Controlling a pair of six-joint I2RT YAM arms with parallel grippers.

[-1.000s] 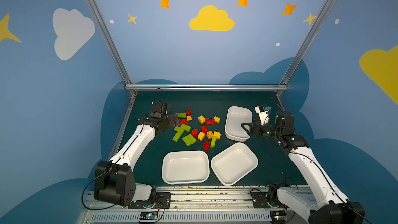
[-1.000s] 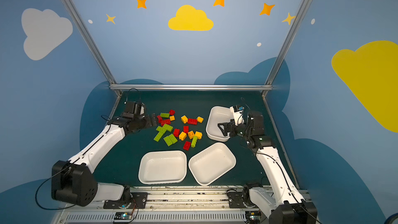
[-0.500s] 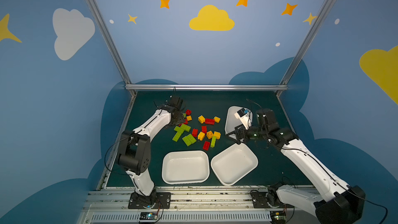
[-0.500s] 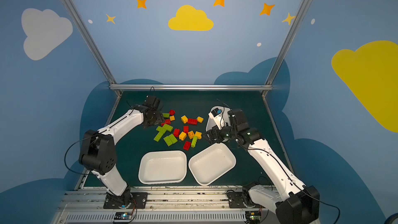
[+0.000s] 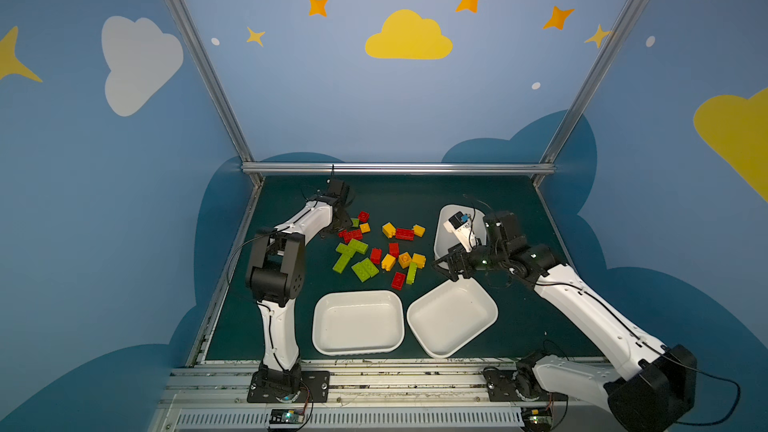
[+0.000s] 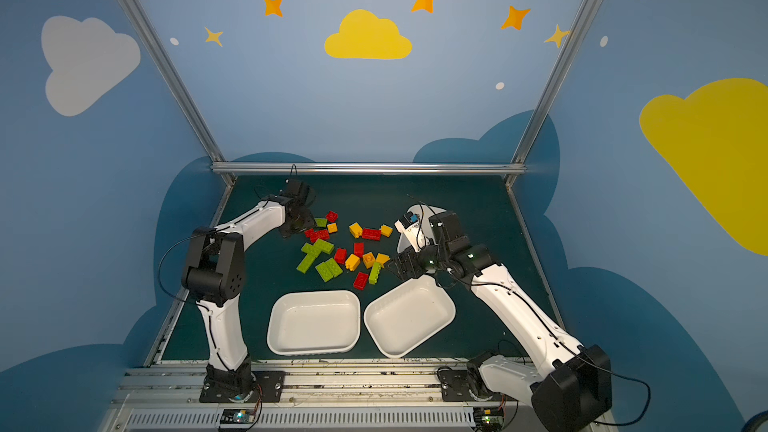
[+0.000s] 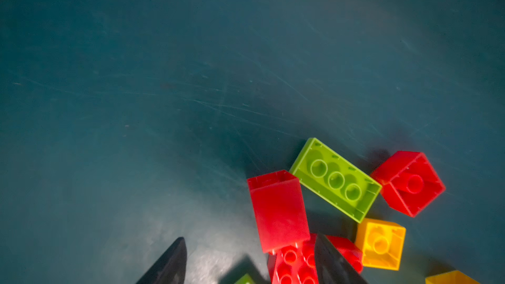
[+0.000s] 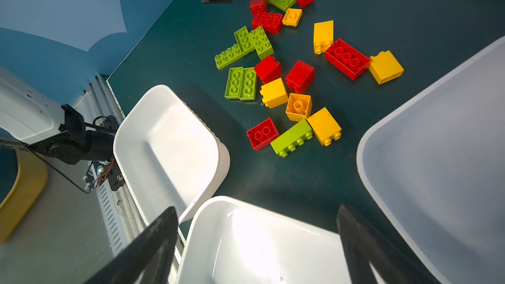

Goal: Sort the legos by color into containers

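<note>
Left gripper [image 5: 340, 224] closing on a smooth-sided red brick [image 5: 353, 235]; all legos [image 5: 376, 255] are still on the mat [image 5: 415, 201].

In both top views we find the left gripper has come down at the far-left corner of the pile. The right gripper [image 5: 444, 263] has swung off the far tray [image 5: 441, 238] to hang over the far corner of the angled tray [image 5: 453, 317]. These two and the near tray [image 5: 357, 322] are empty. In the left wrist view the jaws have narrowed but stand spread: one finger [image 7: 332, 263] overlaps the red studded brick [image 7: 291, 265], contact uncertain, and the other [image 7: 169, 263] is well apart, so no pinch yet. In the right wrist view the right gripper [image 8: 257, 207] is spread wide, holding nothing, above the angled tray [image 8: 246, 241]. We judge the first red pick is at hand and no sorting has begun.
</note>
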